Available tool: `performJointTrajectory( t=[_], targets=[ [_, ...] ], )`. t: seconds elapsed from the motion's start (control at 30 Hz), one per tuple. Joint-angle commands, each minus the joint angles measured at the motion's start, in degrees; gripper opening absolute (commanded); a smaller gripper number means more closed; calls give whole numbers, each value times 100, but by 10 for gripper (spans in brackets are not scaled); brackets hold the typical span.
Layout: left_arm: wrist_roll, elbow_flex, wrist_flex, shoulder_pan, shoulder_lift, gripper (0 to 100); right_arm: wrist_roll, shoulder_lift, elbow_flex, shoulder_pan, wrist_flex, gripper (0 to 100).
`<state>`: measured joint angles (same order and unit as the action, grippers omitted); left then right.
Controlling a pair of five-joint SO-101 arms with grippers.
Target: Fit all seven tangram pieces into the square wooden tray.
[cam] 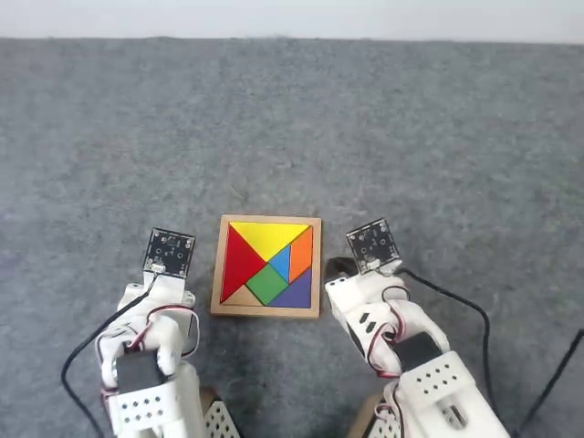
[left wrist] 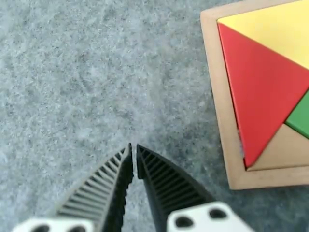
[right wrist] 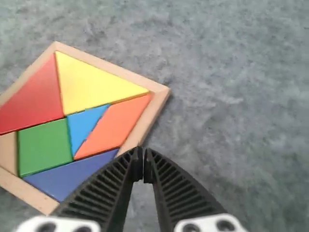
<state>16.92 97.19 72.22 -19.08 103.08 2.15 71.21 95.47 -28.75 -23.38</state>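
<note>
The square wooden tray (cam: 266, 220) lies on the grey carpet between my two arms. In it sit a yellow triangle (cam: 267, 237), a red triangle (cam: 241, 260), an orange parallelogram (cam: 302, 253), a small blue triangle (cam: 281, 262), a green square (cam: 266, 285) and a dark blue triangle (cam: 297, 290). The near left corner is a tan triangle (left wrist: 285, 150); I cannot tell whether it is a piece or bare wood. My left gripper (left wrist: 134, 147) is shut and empty over carpet left of the tray. My right gripper (right wrist: 143, 151) is shut and empty at the tray's right rim (right wrist: 159, 99).
Grey carpet (cam: 292, 119) covers the whole table, with open room beyond the tray and to both sides. The left arm (cam: 151, 319) and the right arm (cam: 392, 319) flank the tray near the front edge. Black cables trail from both arms.
</note>
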Motion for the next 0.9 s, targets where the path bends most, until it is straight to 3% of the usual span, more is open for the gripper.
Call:
performJointTrajectory(
  t=[0.0, 0.13, 0.87],
  targets=[
    [-62, -75, 44, 0, 105, 14, 0, 198, 114, 259, -259, 9],
    [-62, -75, 44, 0, 105, 14, 9, 295, 105, 365, -963, 8],
    [-88, -75, 44, 26, 105, 14, 0, 1279, 132, 347, -2193, 8]
  ],
)
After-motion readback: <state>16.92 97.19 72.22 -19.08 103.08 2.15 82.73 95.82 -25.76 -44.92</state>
